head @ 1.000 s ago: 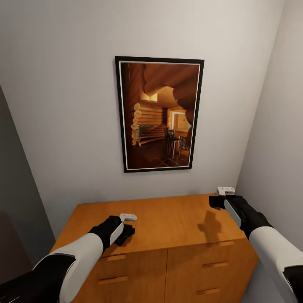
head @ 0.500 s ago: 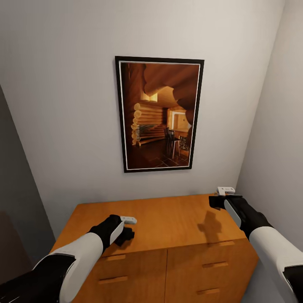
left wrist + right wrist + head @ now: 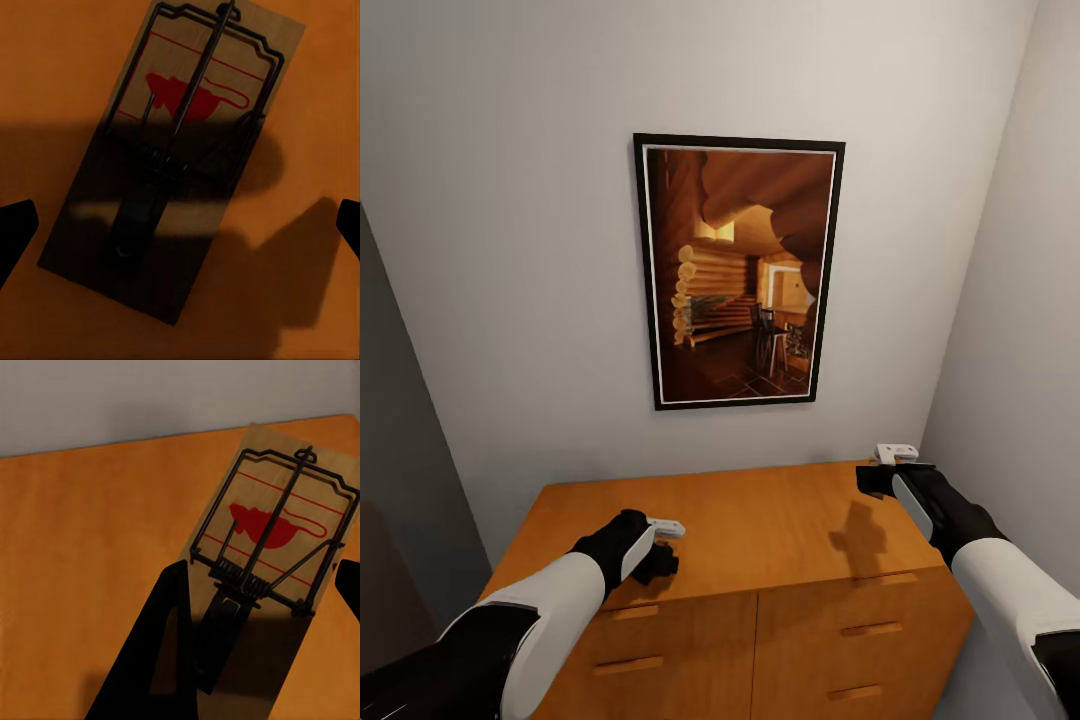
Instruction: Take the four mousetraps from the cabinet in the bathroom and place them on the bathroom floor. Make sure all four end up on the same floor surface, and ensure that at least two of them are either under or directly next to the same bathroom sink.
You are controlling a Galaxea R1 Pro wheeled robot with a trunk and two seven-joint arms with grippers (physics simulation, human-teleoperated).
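Observation:
The cabinet (image 3: 770, 525) stands against the wall, its orange top just below both arms. In the left wrist view a mousetrap (image 3: 187, 150) lies flat on that top, red spot and dark wire facing up. My left gripper (image 3: 180, 229) hovers over it, open, with one dark fingertip (image 3: 15, 236) wide on each side. Another mousetrap (image 3: 277, 540) lies near the wall edge of the top. My right gripper (image 3: 259, 615) is open above it, one finger (image 3: 161, 652) beside the board. From the head, the left gripper (image 3: 663, 560) and the right gripper (image 3: 875, 478) cover both traps.
A framed picture (image 3: 738, 270) hangs on the grey wall behind the cabinet. A side wall (image 3: 1020, 300) stands close by the right arm. Drawer fronts with bar handles (image 3: 870, 629) face me below the top.
My left gripper has sunk a little toward the cabinet top. The right arm and the view have stayed still.

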